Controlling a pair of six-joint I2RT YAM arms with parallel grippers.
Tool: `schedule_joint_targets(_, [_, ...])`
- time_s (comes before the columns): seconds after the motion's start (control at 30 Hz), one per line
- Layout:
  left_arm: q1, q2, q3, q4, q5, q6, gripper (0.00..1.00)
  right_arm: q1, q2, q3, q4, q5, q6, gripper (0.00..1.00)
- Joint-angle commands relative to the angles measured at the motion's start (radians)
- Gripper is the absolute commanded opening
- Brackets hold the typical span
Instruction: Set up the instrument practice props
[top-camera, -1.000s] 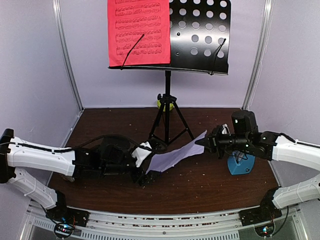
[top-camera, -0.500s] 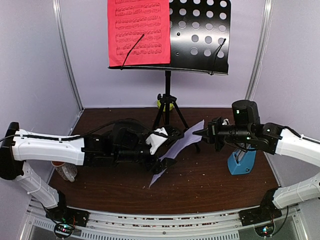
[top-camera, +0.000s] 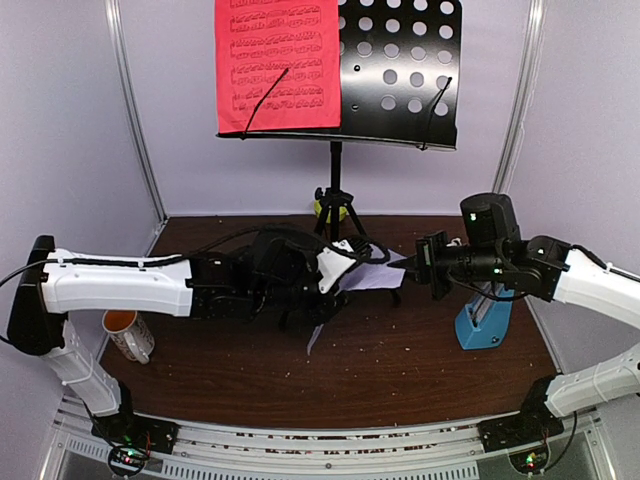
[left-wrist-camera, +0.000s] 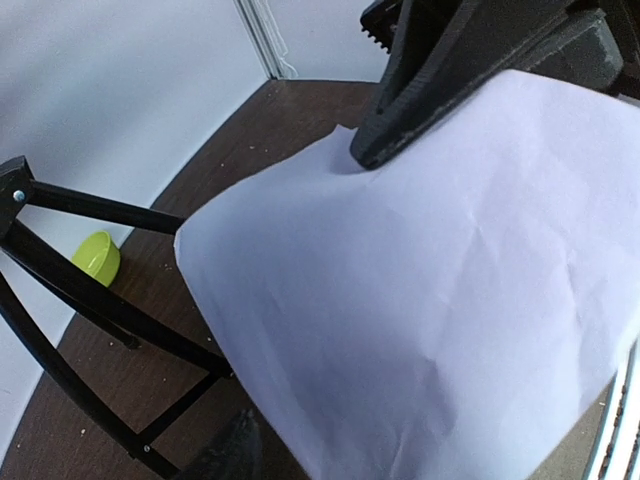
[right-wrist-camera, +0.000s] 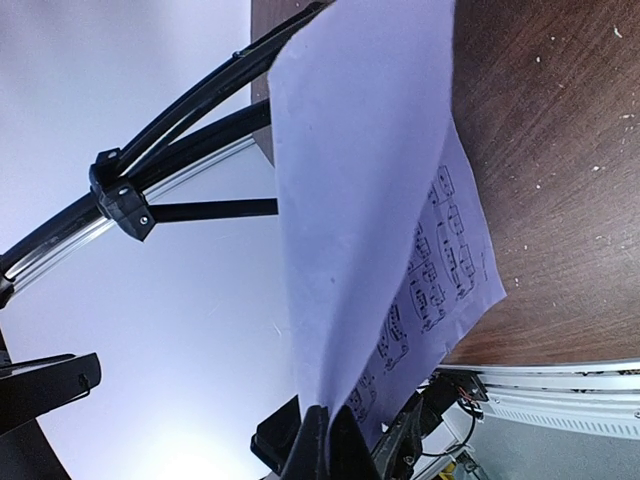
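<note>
- Right hand (top-camera: 410, 264) pinched tight on white music sheet (top-camera: 378, 278), sheet lifted above tabletop (top-camera: 420, 360).
- Left hand (top-camera: 338, 278) at the sheet's other end, fingers still apart, closing.

The music stand (top-camera: 400, 70) is black, its desk punched with rows of round holes. On the left half of that desk, the red sheet (top-camera: 277, 65) carries black printed staves. In front of the stand's tripod, the white sheet (top-camera: 372, 276) looks faintly lilac, with black notes on one face. Behind the tripod the bowl (top-camera: 330, 208) is yellow-green. Right of the tripod the metronome (top-camera: 482, 325) is blue. The table (top-camera: 400, 370) under the stand is dark brown, flecked with pale specks.
</note>
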Motion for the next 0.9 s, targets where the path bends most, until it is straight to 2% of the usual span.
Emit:
schedule_joint_targets(0.0, [-0.001,0.017,0.045,0.017,-0.055,0.008,0.44,0.009,0.021,0.050,-0.014,0.012,0.013,0.00])
schedule_joint_targets(0.17, [0.000,0.009,0.042,0.040,-0.039,0.019,0.23,0.008,0.026,0.048,0.008,0.016,0.014,0.00])
schedule_joint_targets(0.27, [0.002,0.004,0.037,0.047,-0.025,0.021,0.06,0.009,0.026,0.037,0.040,0.010,0.023,0.01])
schedule_joint_targets(0.33, [0.007,-0.003,0.031,0.050,-0.009,0.013,0.00,0.006,0.025,0.035,0.048,0.012,0.020,0.06])
schedule_joint_targets(0.5, [0.065,-0.060,-0.013,0.067,0.114,-0.054,0.00,-0.026,0.014,0.040,0.065,0.002,-0.098,0.31])
schedule_joint_targets(0.6, [0.115,-0.112,-0.048,0.092,0.226,-0.097,0.00,-0.056,-0.004,0.029,0.069,0.014,-0.220,0.55])
schedule_joint_targets(0.7, [0.161,-0.150,-0.074,0.114,0.339,-0.135,0.00,-0.080,-0.025,-0.013,0.133,0.003,-0.302,0.71])
schedule_joint_targets(0.8, [0.194,-0.171,-0.093,0.136,0.439,-0.168,0.00,-0.092,-0.044,-0.058,0.240,0.000,-0.374,0.84])
schedule_joint_targets(0.87, [0.205,-0.180,-0.103,0.149,0.484,-0.189,0.00,-0.103,-0.048,-0.067,0.291,-0.011,-0.435,0.88])
